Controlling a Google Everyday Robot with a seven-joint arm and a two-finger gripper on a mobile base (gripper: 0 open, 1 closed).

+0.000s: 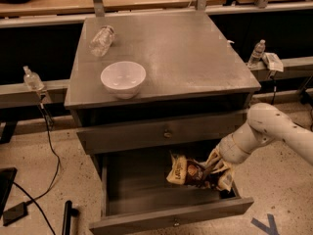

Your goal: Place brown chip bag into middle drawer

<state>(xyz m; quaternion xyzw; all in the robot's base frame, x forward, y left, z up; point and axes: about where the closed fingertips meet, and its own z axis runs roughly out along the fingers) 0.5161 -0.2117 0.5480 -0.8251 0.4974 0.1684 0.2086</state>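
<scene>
The brown chip bag [183, 171] lies inside the open middle drawer [137, 192], against its right side, with its left end tipped slightly up. The drawer is pulled well out, and its front panel [171, 220] with a small knob is at the bottom of the view. My gripper [211, 170] reaches in from the right on the white arm [266, 129]. It sits on the bag's right half, inside the drawer. The bag's right end is partly hidden behind the gripper.
The upper knobbed drawer front [166, 133] is closed above. On the cabinet top [195, 58] stand a white bowl [123, 77] and a lying plastic bottle [101, 40]. Small bottles sit on the side rails, left [32, 78] and right [257, 53]. A cable [49, 146] trails on the floor at the left.
</scene>
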